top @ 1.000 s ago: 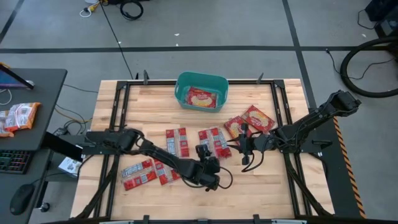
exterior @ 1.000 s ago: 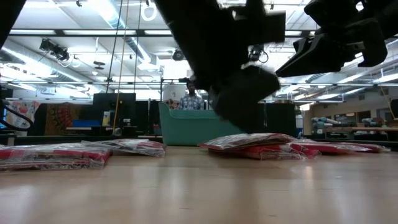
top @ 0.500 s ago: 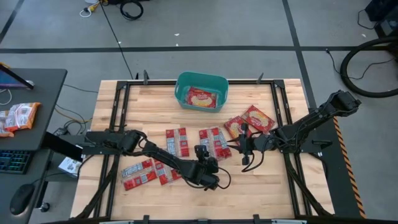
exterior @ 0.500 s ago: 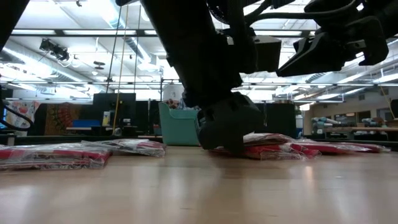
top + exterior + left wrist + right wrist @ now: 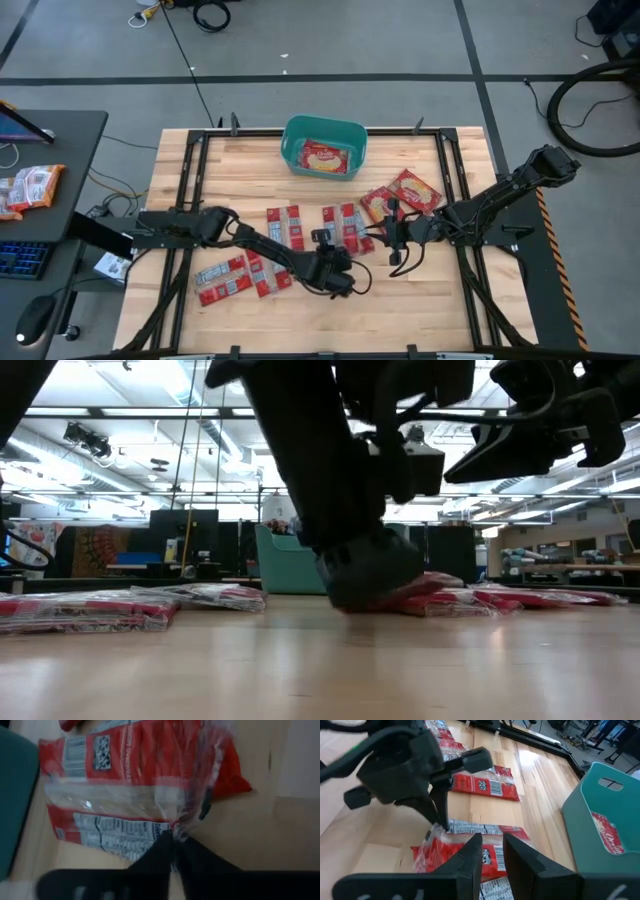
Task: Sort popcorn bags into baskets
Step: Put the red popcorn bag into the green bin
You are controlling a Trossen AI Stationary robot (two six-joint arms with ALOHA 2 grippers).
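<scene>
Left gripper (image 5: 336, 272): low over the wood table (image 5: 190, 190), near its front middle. Its fingers (image 5: 165, 851) are pinched together on the clear edge of a red popcorn bag (image 5: 346, 229). That edge looks lifted a little in the right wrist view.

Right gripper (image 5: 393, 238): up above the table, just right of that same bag. Its two fingers (image 5: 470, 857) sit close together with a thin gap and nothing between them.

Held bag: a narrow red packet with white print, lying in the middle of the table, in front of the basket.

Basket (image 5: 324, 147): a teal tub at the back middle of the table. One squarish red bag with a yellowish round picture (image 5: 324, 158) lies inside it.

Other bags: one narrow bag (image 5: 283, 227) lies left of the held one. Two more (image 5: 239, 276) lie at the front left. Two squarish ones (image 5: 403, 194) lie near the right arm, and they overlap.
</scene>
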